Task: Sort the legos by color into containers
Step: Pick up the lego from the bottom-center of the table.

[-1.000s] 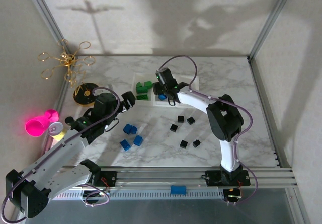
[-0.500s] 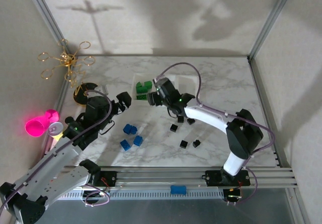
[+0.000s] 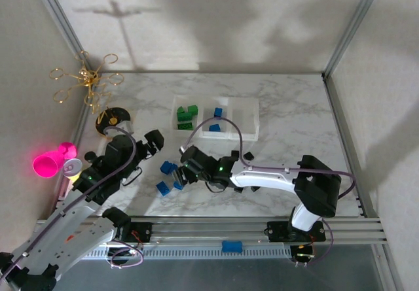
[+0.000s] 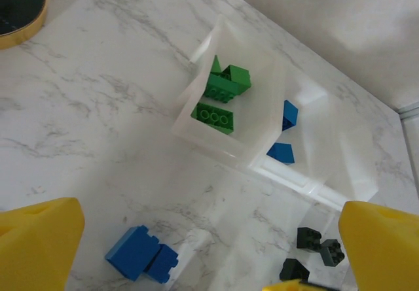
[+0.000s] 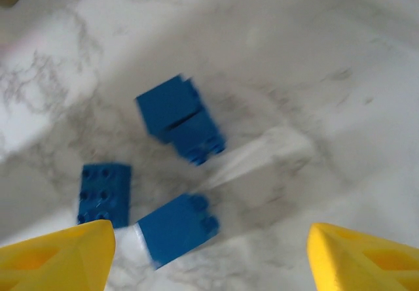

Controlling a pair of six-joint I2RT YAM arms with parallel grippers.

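Three joined translucent trays (image 3: 252, 129) stand at the back. The left tray holds green legos (image 3: 186, 115) (image 4: 224, 85), the middle one two blue legos (image 3: 215, 119) (image 4: 289, 115). Four loose blue legos (image 3: 168, 168) (image 5: 179, 116) lie on the marble. My right gripper (image 3: 184, 172) (image 5: 209, 259) hovers open just above them, with nothing between its yellow fingertips (image 5: 57, 258). Black legos (image 3: 249, 155) (image 4: 308, 238) lie near the right arm. My left gripper (image 3: 151, 143) (image 4: 209, 255) is open and empty, left of the blue legos (image 4: 140, 254).
A black-and-gold dish (image 3: 111, 120) and a gold wire ornament (image 3: 86, 82) stand at the back left, a pink cup (image 3: 50, 162) at the left edge. A flat blue block (image 3: 232, 246) rests on the front rail. Aluminium posts frame the table.
My right arm swung from the middle tray down and left to the loose blue legos. The middle tray now shows two blue legos. My left arm drew back slightly.
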